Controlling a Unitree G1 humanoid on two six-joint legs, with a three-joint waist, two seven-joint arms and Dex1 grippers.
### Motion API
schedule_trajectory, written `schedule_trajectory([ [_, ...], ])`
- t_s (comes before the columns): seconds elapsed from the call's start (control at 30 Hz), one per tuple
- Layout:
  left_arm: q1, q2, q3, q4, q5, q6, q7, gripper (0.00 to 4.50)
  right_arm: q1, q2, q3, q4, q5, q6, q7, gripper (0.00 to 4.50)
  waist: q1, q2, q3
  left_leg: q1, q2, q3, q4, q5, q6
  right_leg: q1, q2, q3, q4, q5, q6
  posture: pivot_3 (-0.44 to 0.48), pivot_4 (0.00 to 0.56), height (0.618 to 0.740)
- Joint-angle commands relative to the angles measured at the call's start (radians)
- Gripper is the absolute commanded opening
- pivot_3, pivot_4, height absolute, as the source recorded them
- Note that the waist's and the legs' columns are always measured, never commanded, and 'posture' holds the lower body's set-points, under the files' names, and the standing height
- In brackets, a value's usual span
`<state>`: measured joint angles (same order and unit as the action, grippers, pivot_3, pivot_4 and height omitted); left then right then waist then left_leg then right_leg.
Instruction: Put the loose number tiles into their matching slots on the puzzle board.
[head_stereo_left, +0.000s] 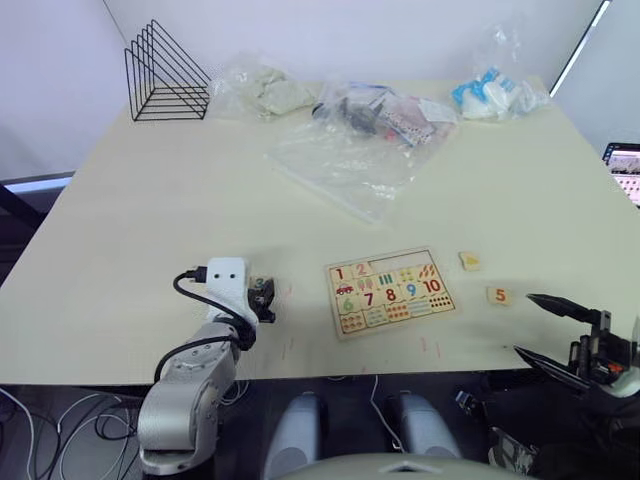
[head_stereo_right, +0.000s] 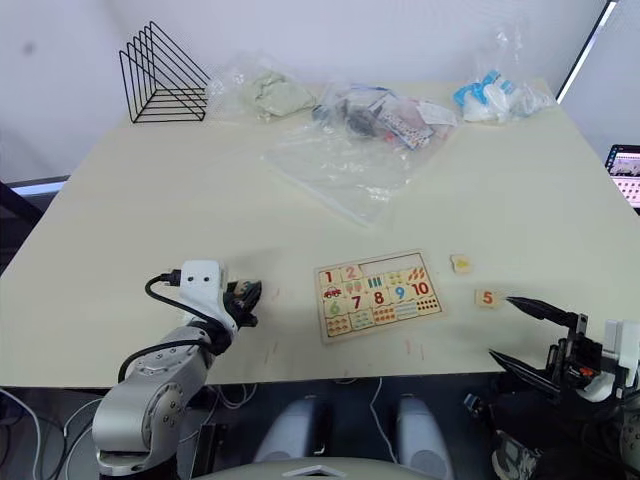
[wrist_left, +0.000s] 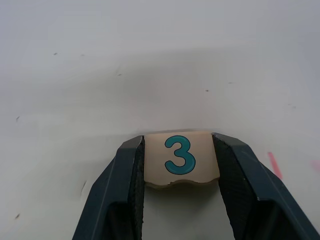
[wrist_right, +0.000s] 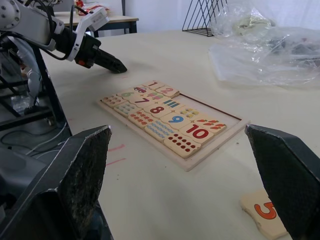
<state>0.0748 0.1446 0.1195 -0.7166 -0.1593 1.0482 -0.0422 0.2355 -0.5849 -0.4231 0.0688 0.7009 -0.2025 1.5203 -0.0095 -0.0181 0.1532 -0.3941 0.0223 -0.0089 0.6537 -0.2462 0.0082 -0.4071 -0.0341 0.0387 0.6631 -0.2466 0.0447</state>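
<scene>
The puzzle board (head_stereo_left: 390, 291) is lying near the table's (head_stereo_left: 150, 210) front edge. To the board's left, the left gripper (wrist_left: 181, 165) is pinching the 3 tile (wrist_left: 180, 159). To its right, the 5 tile (head_stereo_left: 498, 295) and a yellow-marked tile (head_stereo_left: 469, 260) are lying loose, and the right gripper (head_stereo_left: 548, 326) is hovering spread wide. Behind the board, clear plastic bags (head_stereo_left: 345, 160) and a wire rack (head_stereo_left: 165, 75) are sitting well apart from it.

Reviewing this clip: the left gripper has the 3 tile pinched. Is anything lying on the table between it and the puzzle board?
Nothing visible. The left gripper is shut on the 3 tile, and only bare table lies between it and the puzzle board. The plastic bags sit well beyond the board.
</scene>
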Motion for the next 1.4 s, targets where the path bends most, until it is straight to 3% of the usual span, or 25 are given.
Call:
schedule_trajectory([
  [0.03,0.001,-0.026,0.028,-0.022,0.015,0.028,0.044,1.54,-0.004,-0.016,-0.016,0.0,0.008,-0.004,0.008,4.5,0.0,0.0,0.0,0.0,0.0,0.0,0.0,0.0,0.0,0.0,0.0,0.0,0.0,0.0,0.0,0.0,0.15,0.74],
  [0.07,0.0,-0.043,0.035,-0.022,0.007,0.026,0.047,2.34,-0.005,-0.017,-0.015,0.001,0.007,-0.004,0.009,4.5,-0.001,0.001,0.0,0.0,0.0,0.0,0.0,0.0,0.0,0.0,0.0,0.0,0.0,0.0,0.0,0.0,0.15,0.74],
  [0.13,-0.003,-0.068,0.049,-0.026,-0.012,0.033,0.048,2.77,-0.006,-0.018,-0.015,0.002,0.008,-0.003,0.012,4.5,-0.001,0.001,0.0,0.0,0.0,0.0,0.0,0.0,0.0,0.0,0.0,0.0,0.0,0.0,0.0,0.0,0.15,0.74],
  [0.27,-0.005,-0.076,0.066,-0.055,-0.02,0.023,0.043,4.46,-0.008,-0.021,-0.015,0.004,0.008,-0.003,0.017,4.5,-0.003,0.001,0.0,0.002,0.0,0.0,0.0,0.0,0.0,0.001,0.0,0.0,0.0,0.0,0.0,0.0,0.15,0.74],
  [0.33,0.003,-0.073,0.069,-0.082,-0.034,0.006,0.03,4.49,-0.009,-0.021,-0.015,0.005,0.007,-0.005,0.017,4.5,-0.002,0.001,0.0,0.001,0.0,0.001,0.0,0.0,0.0,0.001,0.0,0.0,0.0,0.0,0.0,0.0,0.15,0.74],
  [0.47,0.021,0.068,0.099,-0.089,-0.059,-0.081,-0.098,4.49,-0.008,-0.016,-0.017,0.004,0.005,-0.011,0.013,4.5,-0.002,0.0,0.0,0.001,0.0,0.0,0.0,0.0,0.0,0.001,0.0,0.0,0.0,0.0,0.0,0.0,0.15,0.74],
  [0.7,0.022,0.316,0.165,0.1,-0.141,-0.347,-0.42,4.49,-0.018,-0.001,-0.012,0.015,-0.006,-0.027,-0.003,4.5,0.0,0.0,0.0,0.001,0.0,0.001,0.0,0.0,0.0,0.001,-0.001,0.0,-0.001,-0.001,-0.002,0.0,0.15,0.74],
  [0.87,0.006,0.457,0.137,0.36,-0.189,-0.616,-0.744,4.49,-0.025,0.024,0.001,0.015,-0.015,-0.044,-0.017,4.5,-0.001,0.0,0.0,0.002,0.0,0.001,-0.001,0.0,0.0,0.001,0.0,-0.001,-0.001,-0.002,-0.003,0.0,0.15,0.74],
  [1.1,-0.216,0.611,0.085,0.848,-0.213,-0.963,-1.219,4.49,-0.013,0.037,0.007,0.003,-0.017,-0.056,-0.031,4.5,0.0,0.0,0.0,0.001,0.0,0.001,0.0,0.0,0.0,0.001,0.0,-0.002,-0.001,-0.001,-0.002,0.0,0.15,0.74],
  [1.3,-0.419,0.655,0.002,1.222,-0.165,-1.248,-1.505,4.49,-0.023,0.041,0.015,0.005,-0.02,-0.06,-0.036,4.5,-0.001,0.0,0.0,0.001,0.0,0.001,-0.001,0.0,0.0,0.001,0.001,-0.002,-0.001,0.0,0.0,0.0,0.15,0.74],
  [1.4,-0.493,0.674,-0.066,1.348,-0.183,-1.317,-1.569,4.49,-0.025,0.039,0.014,0.004,-0.018,-0.06,-0.037,4.5,-0.002,-0.001,0.001,0.001,0.0,0.001,0.0,0.0,0.0,0.001,0.0,-0.002,-0.001,0.0,0.0,0.0,0.15,0.74],
])
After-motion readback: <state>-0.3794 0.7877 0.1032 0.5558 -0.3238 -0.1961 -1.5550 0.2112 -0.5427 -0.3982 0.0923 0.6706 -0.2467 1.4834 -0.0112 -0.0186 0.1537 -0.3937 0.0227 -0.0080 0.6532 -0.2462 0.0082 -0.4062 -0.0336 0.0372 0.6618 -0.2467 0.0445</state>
